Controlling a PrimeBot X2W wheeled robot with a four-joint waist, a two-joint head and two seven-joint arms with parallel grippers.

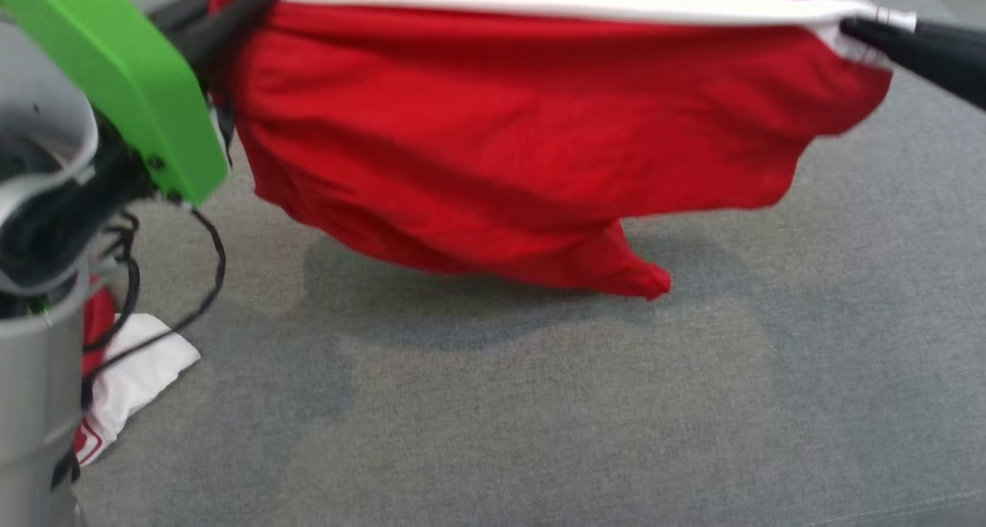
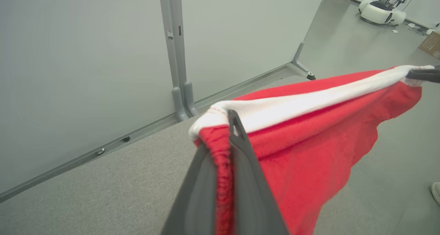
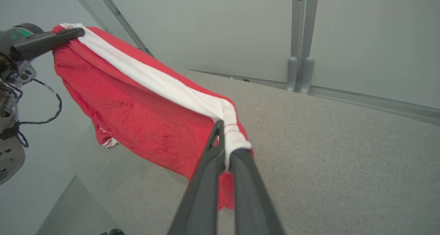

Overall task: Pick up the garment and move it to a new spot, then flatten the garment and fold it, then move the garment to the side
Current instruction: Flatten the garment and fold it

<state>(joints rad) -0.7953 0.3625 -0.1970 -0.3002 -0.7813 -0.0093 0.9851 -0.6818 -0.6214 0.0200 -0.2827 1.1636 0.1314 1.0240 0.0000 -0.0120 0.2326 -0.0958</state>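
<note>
Green cover [image 1: 131, 80] on my left arm [image 1: 38, 203] looms at the upper left of the head view, a black cable [image 1: 212, 273] looping beneath it. My left pincer [image 2: 227, 132], pressed together, pinches one end of the red garment [image 1: 493, 149] at its white band [image 1: 585, 1]. My right pincer [image 3: 227, 142], likewise pressed together, pinches the other end of that band at the upper right. Between the two, the band runs taut across the top of the frame and the red fabric hangs from it in folds. Its lowest corner is near the grey pad [image 1: 539, 419] at centre frame; whether it touches I cannot tell. At the lower left, partly behind my arm, a white-and-red cloth [image 1: 131, 380] lies on the pad. In the left wrist view, a pale partition [image 2: 86, 73] stands past the pad's far edge, and another robot [image 2: 380, 11] sits at the upper right.
</note>
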